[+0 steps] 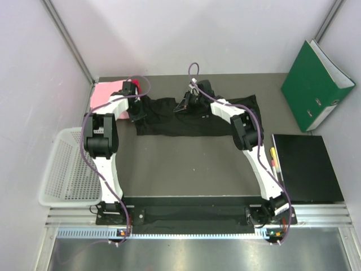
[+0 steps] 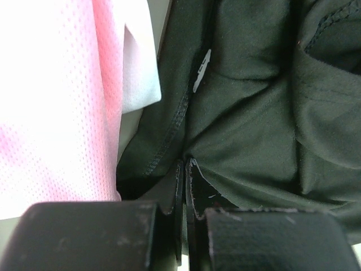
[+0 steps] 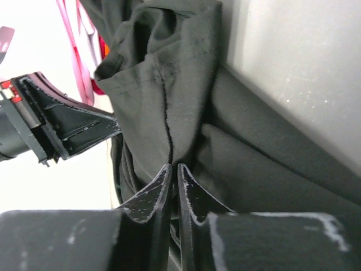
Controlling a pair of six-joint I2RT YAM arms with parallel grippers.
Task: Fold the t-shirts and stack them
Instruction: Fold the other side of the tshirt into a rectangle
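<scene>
Soft, light and floppy, the black cloth t-shirt [image 1: 163, 121] lies rumpled across the far bench [image 1: 192, 164] beside a pale pink mesh shirt [image 1: 106, 93]; left pincer [image 2: 185, 169] and right pincer [image 3: 174, 172] both clamp its folds, probably best held at stitched seams.

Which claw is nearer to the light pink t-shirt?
Left. The left claw pinches the black t-shirt at the edge right beside the light pink t-shirt. The right claw grips the same black shirt farther along, away from the pink one.
</scene>
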